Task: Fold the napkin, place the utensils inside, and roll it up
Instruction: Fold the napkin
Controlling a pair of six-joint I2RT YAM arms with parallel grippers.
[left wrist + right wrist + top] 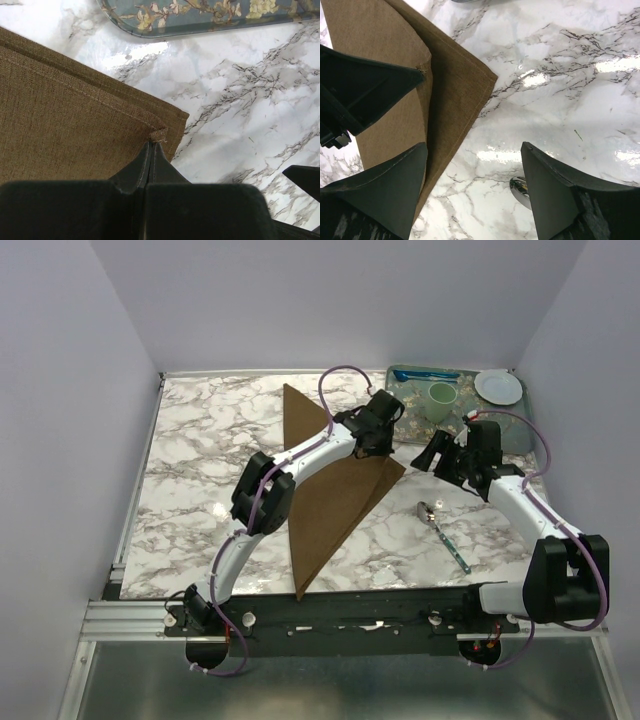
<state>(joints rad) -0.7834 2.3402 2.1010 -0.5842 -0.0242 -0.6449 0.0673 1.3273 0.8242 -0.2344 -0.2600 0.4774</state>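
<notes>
One fold is showing in the large brown napkin of soft woven cloth (330, 502), which is lying as a long triangle on the white marble-patterned table (200, 460), its right point near the floral tray (412, 418). At that point the left gripper (152, 145) is pinching the stitched corner of the upper layer with its fingers pressed tightly together, holding it a little raised and just short of the lower layer's corner. The right gripper (474, 146) is hanging with its fingers spread wide and gripping nothing, over bare marble just beside that corner. The slim spoon with a shiny silver bowl and thin teal handle (445, 535) is lying apart from the cloth, to its right, its bowl (520, 190) peeking in under the right gripper. By my judgement the folding step is nearly done, with the corner waiting to be let go; placing the spoon inside and rolling the cloth are both not yet begun.
</notes>
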